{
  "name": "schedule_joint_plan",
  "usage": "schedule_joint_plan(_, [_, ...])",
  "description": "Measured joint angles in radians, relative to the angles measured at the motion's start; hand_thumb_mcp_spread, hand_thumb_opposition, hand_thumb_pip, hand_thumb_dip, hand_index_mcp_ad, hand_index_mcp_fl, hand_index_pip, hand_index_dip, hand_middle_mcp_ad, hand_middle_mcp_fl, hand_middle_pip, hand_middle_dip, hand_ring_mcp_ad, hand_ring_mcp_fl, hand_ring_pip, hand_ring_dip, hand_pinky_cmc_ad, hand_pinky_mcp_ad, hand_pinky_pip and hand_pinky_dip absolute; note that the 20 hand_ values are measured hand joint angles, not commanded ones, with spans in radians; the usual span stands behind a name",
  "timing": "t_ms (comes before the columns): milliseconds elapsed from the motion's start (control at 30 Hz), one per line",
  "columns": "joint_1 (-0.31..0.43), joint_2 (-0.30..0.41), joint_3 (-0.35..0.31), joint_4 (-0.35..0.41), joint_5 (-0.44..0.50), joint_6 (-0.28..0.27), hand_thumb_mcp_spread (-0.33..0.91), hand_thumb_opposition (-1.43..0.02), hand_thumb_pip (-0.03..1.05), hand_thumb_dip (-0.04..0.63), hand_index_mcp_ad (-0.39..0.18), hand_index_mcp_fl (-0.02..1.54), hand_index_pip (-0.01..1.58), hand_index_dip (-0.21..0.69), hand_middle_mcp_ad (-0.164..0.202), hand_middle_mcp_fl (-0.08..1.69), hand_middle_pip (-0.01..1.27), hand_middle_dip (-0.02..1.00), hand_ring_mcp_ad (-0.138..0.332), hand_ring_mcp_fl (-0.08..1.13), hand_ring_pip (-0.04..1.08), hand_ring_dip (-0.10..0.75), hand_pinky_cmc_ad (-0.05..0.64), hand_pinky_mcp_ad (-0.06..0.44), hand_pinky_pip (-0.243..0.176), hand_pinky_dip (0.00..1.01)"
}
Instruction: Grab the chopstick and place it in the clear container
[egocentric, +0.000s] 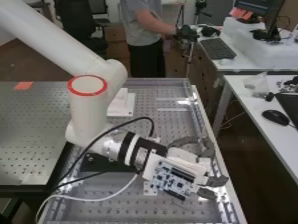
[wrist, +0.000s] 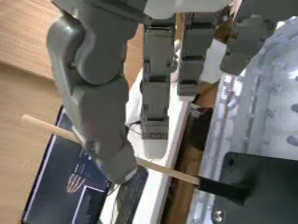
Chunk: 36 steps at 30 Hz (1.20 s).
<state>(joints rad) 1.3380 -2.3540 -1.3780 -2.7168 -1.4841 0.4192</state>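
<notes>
Perforated bench (egocentric: 169, 90) with a raised metal rim, seen in the high view beneath a white jointed arm (egocentric: 90, 112). The arm ends in a dark grey mechanical hand (egocentric: 217, 181) over the bench's long side, with a white-cased circuit board (egocentric: 174, 176) upon it. In the wrist view, a flat black block (wrist: 266, 202) bears a short dark sleeve (wrist: 225, 189); a slender, round, pale wooden chopstick (wrist: 176, 174) meets this sleeve at one end and appears to be seated in it.

The chopstick lies at the tips of the hand, the only one present. It passes behind the tip of the thumb (wrist: 118, 162) and just beyond the tip of the nearest straight finger (wrist: 156, 100). Its long axis runs crosswise to the fingers, at a slant, so that closing thumb toward finger should grip its shaft. The free end points away from the block, out past the thumb's outer side; the held end points into the sleeve.

The digits are extended and apart, with no firm clamp on the shaft evident; whether either tip touches the wood cannot be told. Grasping appears to be the step in hand. Withdrawal would best follow the shaft's own axis, toward the free end, since a sideways pull could bind or tilt it.
</notes>
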Motion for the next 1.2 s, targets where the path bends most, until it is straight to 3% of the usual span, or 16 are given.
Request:
schedule_joint_plan(267, [0.001,0.0,0.009,-0.004,0.012,-0.01,0.72,-1.07,0.39,0.246,-0.358,1.18,0.52,0.262,-0.024,1.3,0.18,0.65,0.07,0.41,0.12,0.414,0.374,0.314,-0.028,0.18])
schedule_joint_plan(500, [0.001,0.002,0.013,-0.002,0.016,-0.022,0.76,-1.09,0.39,0.246,-0.237,1.24,0.45,0.265,-0.024,1.35,0.18,0.65,0.068,0.45,0.12,0.412,0.361,0.316,-0.019,0.18])
schedule_joint_plan(633, [0.002,0.002,0.013,0.001,0.027,-0.018,0.78,-1.1,0.4,0.246,-0.204,1.25,0.42,0.283,-0.037,1.44,0.19,0.66,0.072,0.44,0.12,0.422,0.36,0.316,-0.019,0.18])
schedule_joint_plan(1200, [0.01,0.009,0.006,0.028,0.045,-0.023,0.8,-1.1,0.39,0.246,-0.173,1.31,0.33,0.297,-0.037,1.49,0.16,0.66,0.07,0.49,0.12,0.429,0.344,0.316,-0.021,0.18])
